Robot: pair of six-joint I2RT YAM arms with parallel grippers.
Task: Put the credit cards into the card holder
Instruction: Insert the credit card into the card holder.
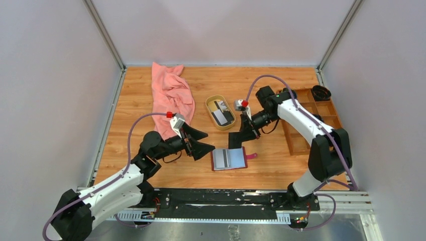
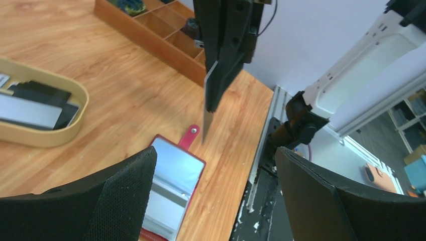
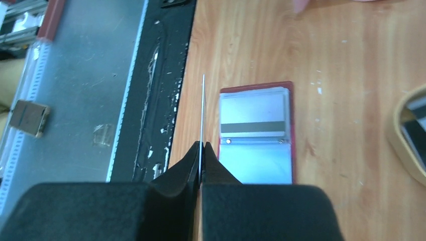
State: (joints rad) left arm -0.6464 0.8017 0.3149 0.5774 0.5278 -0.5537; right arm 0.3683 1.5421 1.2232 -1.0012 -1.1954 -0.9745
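Note:
The card holder (image 1: 228, 158) lies open on the table, dark red with pale shiny panels and a red snap tab (image 1: 251, 156). My right gripper (image 1: 247, 131) is shut on a credit card (image 1: 235, 139) and holds it nearly flat, well above the holder's far right side. In the right wrist view the card (image 3: 203, 110) shows edge-on between the shut fingers, left of the holder (image 3: 256, 133). My left gripper (image 1: 205, 143) is open and empty, just left of the holder. More cards (image 1: 221, 113) lie in the oval dish (image 1: 211, 100).
A pink cloth (image 1: 171, 98) lies at the back left. A brown wooden compartment tray (image 1: 309, 118) stands at the right with a black round thing (image 1: 320, 92) at its far corner. The black base rail (image 1: 221, 203) runs along the near edge.

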